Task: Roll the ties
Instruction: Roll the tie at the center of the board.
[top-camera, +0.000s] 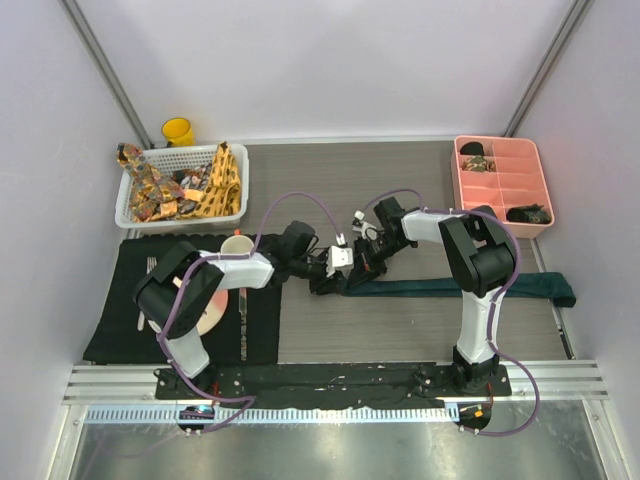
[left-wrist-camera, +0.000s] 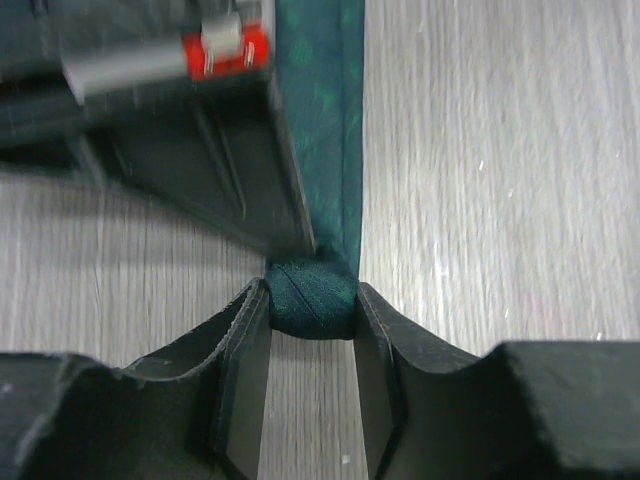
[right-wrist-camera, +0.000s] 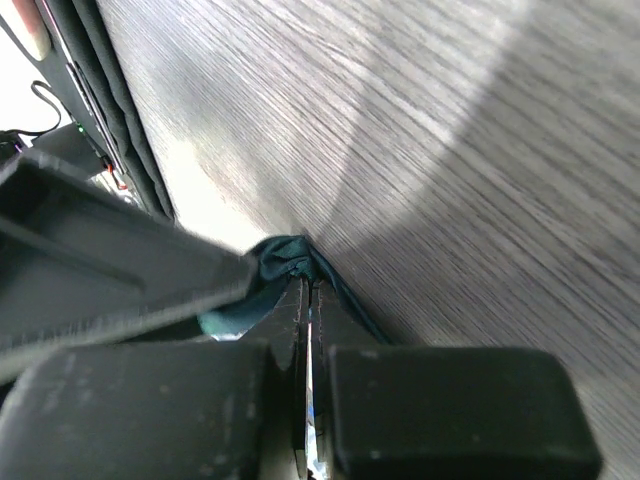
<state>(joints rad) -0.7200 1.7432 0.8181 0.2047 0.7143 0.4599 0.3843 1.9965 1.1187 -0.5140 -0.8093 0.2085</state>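
Grey wood-grain worktop (top-camera: 400, 340), teal tie (top-camera: 412, 287) stretched along it to the right, rolled end at centre. My left fingers (left-wrist-camera: 240, 350) squeeze that small roll from both sides; my right fingers (right-wrist-camera: 440, 400) are pinched shut on tie fabric beside it. Risk: an off-centre squeeze pops the roll out and it unwinds.

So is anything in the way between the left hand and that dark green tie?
Nothing visible. The left hand has its fingers on either side of the rolled end of the tie, touching it. The right hand, shut, pinches the tie right beside that roll, not between them.
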